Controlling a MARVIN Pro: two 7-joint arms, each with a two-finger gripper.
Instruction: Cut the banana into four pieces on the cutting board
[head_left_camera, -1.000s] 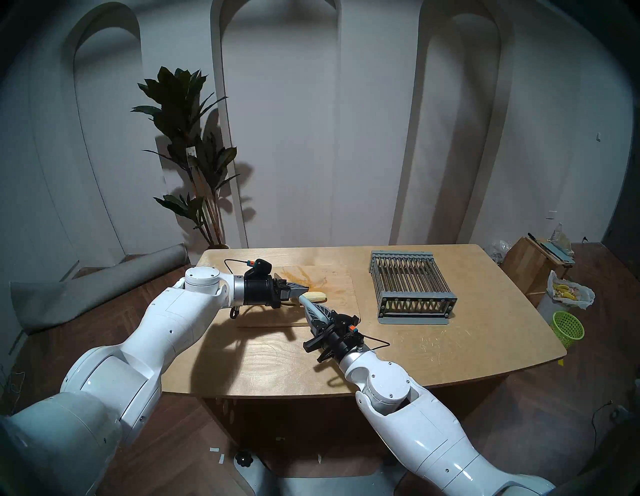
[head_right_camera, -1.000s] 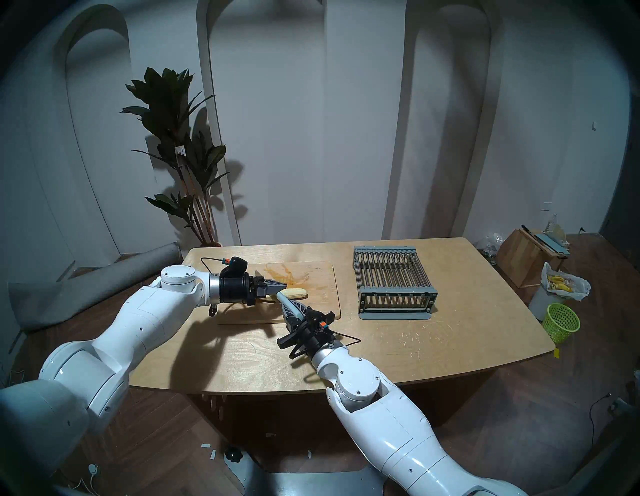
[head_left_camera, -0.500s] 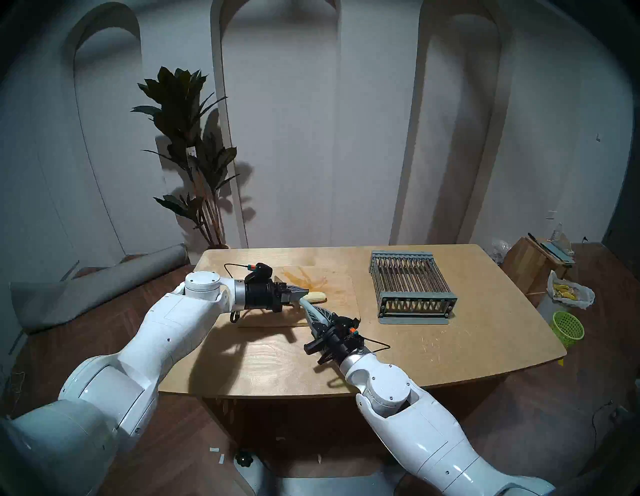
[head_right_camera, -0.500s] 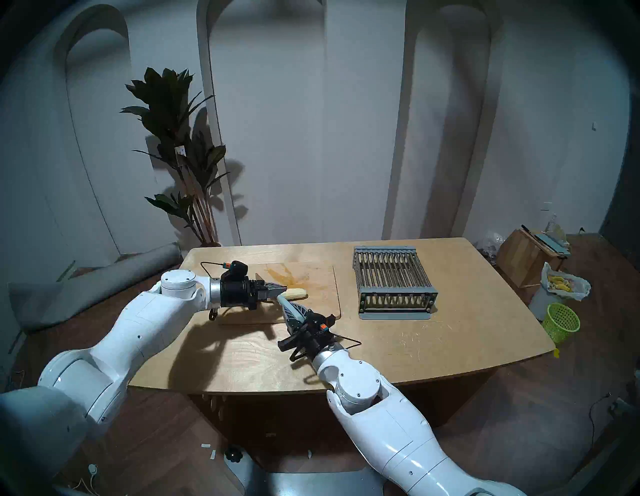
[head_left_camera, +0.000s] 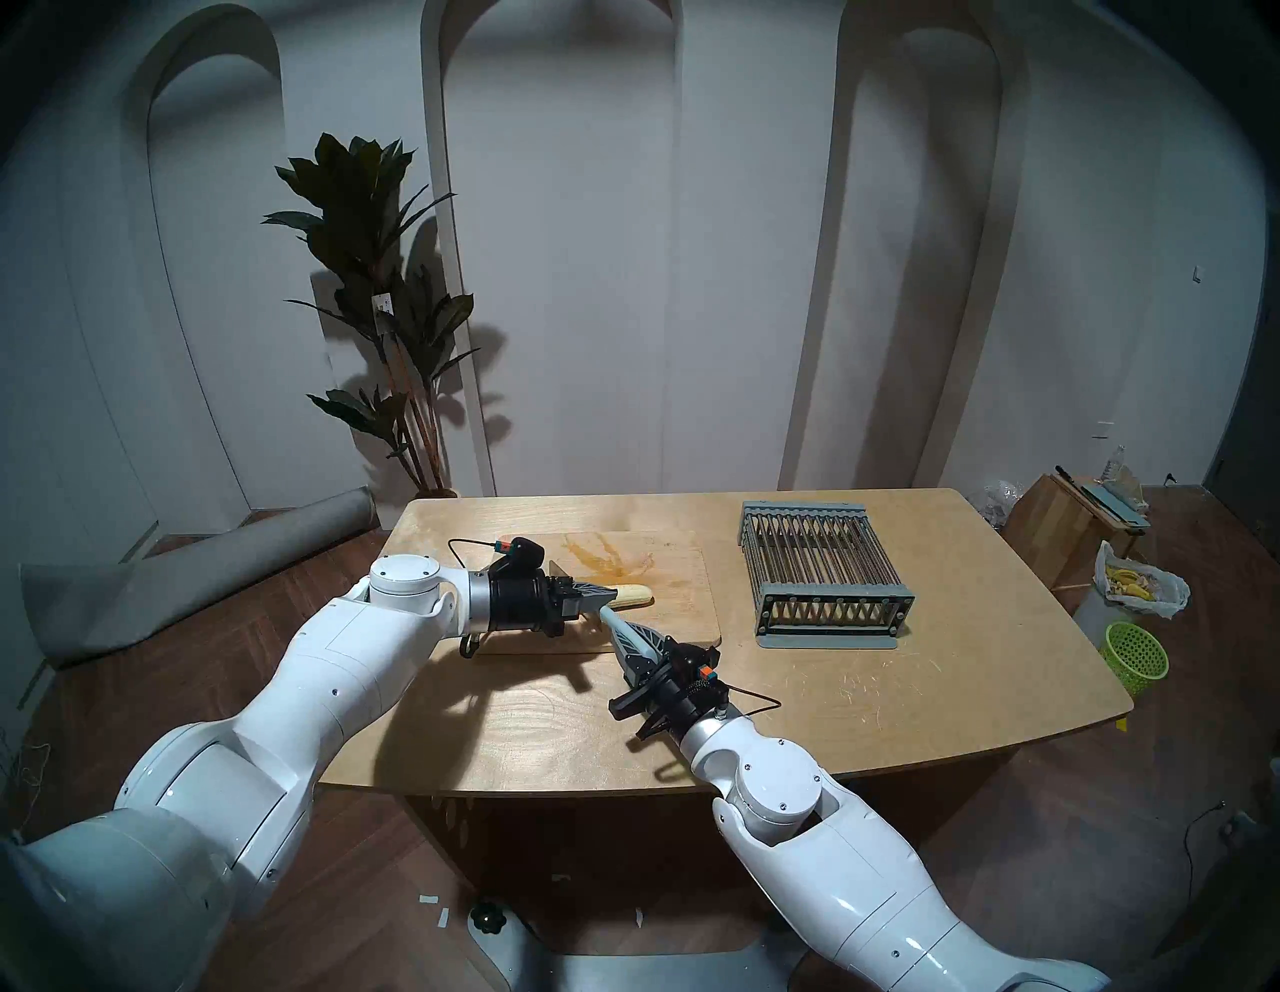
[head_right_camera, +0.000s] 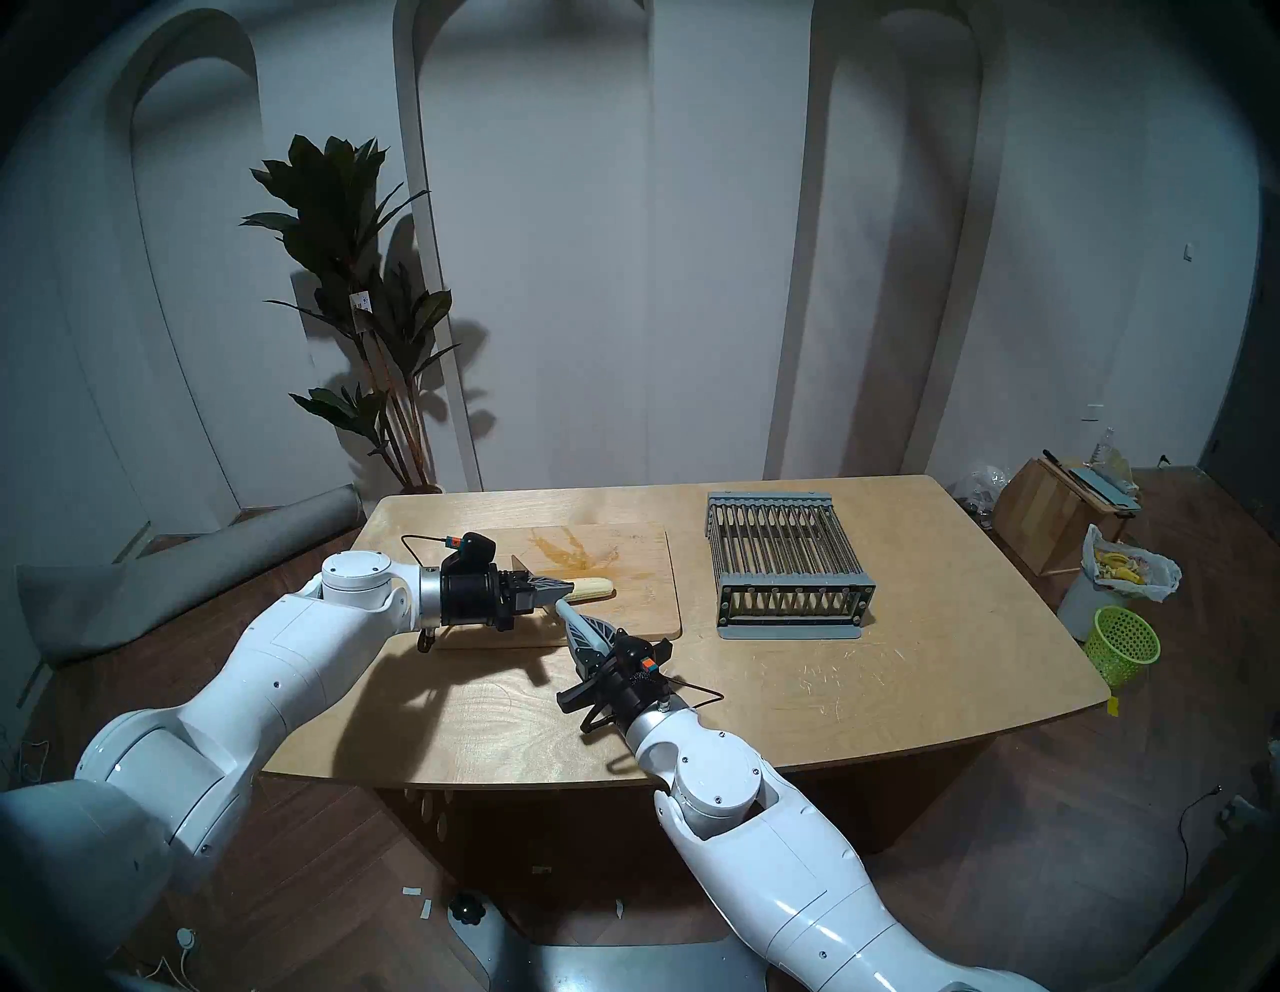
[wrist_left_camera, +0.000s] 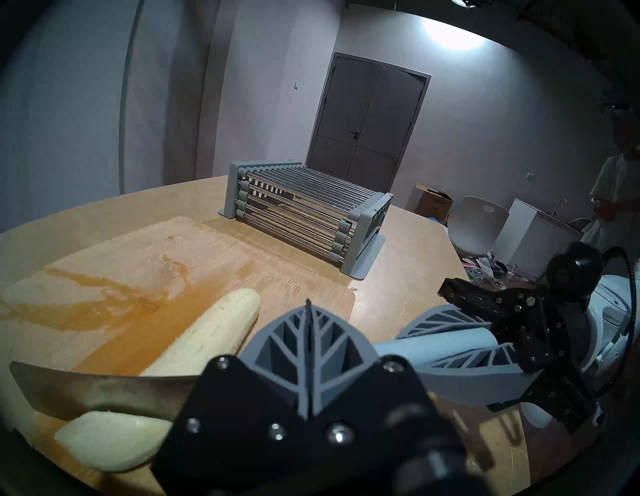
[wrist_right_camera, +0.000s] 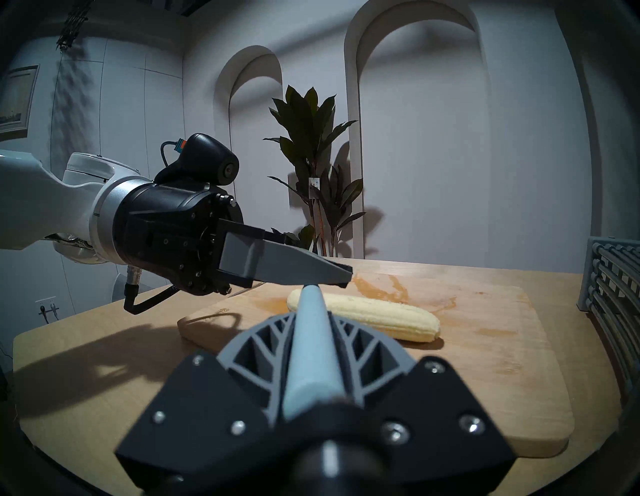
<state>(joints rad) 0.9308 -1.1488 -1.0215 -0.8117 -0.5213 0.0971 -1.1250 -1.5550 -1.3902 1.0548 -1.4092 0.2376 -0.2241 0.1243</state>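
**Knife across the banana, both grippers closed**

Nearest on the pale wooden table, the right gripper reaches in from the near right. Its grey ribbed fingers are clamped on the pale blue-grey handle of a knife, which points toward the far left. The knife's dull, brownish blade runs on under the left gripper and lies across the peeled, pale cream-yellow banana near its left end.

The left gripper comes in from the left, tilted slightly downward. Its two fingers are pressed together with nothing between them, and their tips hang just over the banana's left end.

The banana lies lengthwise on the light rectangular wooden cutting board, near the board's middle. In the left wrist view a stubby pale part shows on the near side of the blade and the long part on the far side. The blade covers the place between them, so whether they are already severed cannot be told.

An orange-brown splash stain spreads over the board just beyond the banana.

To the right, well apart from the board, stands a grey slatted metal rack. Beyond the table's far left corner is a tall dark-leaved potted plant.
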